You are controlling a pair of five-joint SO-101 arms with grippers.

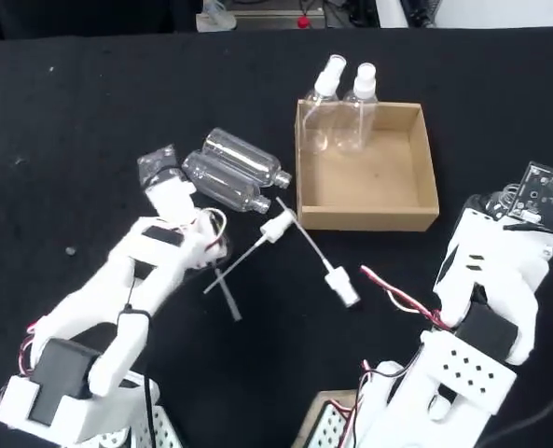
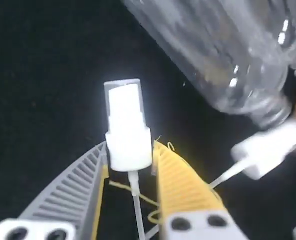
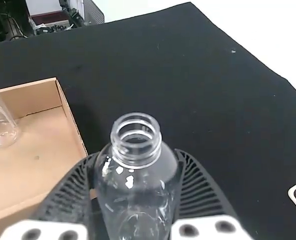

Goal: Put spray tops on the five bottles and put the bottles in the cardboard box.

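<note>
My left gripper (image 2: 130, 150) is shut on a white spray top (image 2: 129, 131) whose thin tube hangs down between the fingers. In the high view that gripper (image 1: 209, 245) is just short of two capless clear bottles (image 1: 237, 170) lying side by side. My right gripper (image 3: 137, 159) is shut on an upright clear bottle (image 3: 136, 137) with an open neck, close to the cardboard box (image 3: 63, 107). The box (image 1: 416, 201) holds two bottles with spray tops (image 1: 341, 98) in its far left corner. Two loose spray tops (image 1: 278, 227) (image 1: 342, 286) with long tubes lie between the arms.
The table is covered in black cloth. The right arm (image 1: 486, 280) stands to the right of the box, with a circuit board (image 1: 546, 194) on it. A perforated plate (image 1: 327, 425) sits at the front edge. Clutter lines the far edge behind the table.
</note>
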